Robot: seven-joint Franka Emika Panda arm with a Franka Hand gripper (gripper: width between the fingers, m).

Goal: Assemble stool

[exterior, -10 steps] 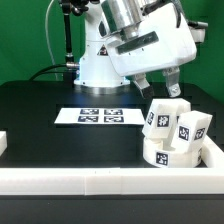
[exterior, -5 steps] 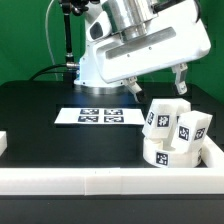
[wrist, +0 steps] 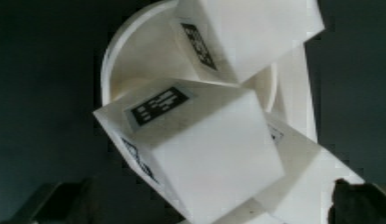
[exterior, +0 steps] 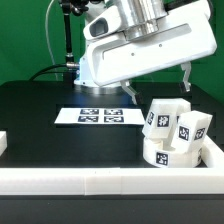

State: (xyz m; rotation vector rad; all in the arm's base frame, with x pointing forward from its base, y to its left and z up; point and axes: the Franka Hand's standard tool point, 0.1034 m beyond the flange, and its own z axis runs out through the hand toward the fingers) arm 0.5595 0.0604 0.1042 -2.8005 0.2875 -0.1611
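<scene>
Well, on the black table (exterior: 40, 105), the white rail (exterior: 100, 180) runs along the near edge. Tucked in its corner on the exterior view's right lies the round seat disc (exterior: 160, 156), with blocky legs (exterior: 161, 116) piled on top. The gripper (exterior: 162, 92) hangs right above them, not touching, its two fingers (exterior: 189, 78) spread wide apart. The wrist view looks down on three legs lying across the disc.

Legs (exterior: 177, 122) atop seat disc (exterior: 160, 155) beside rail (exterior: 90, 183); bare table (exterior: 40, 135) alongside.
</scene>
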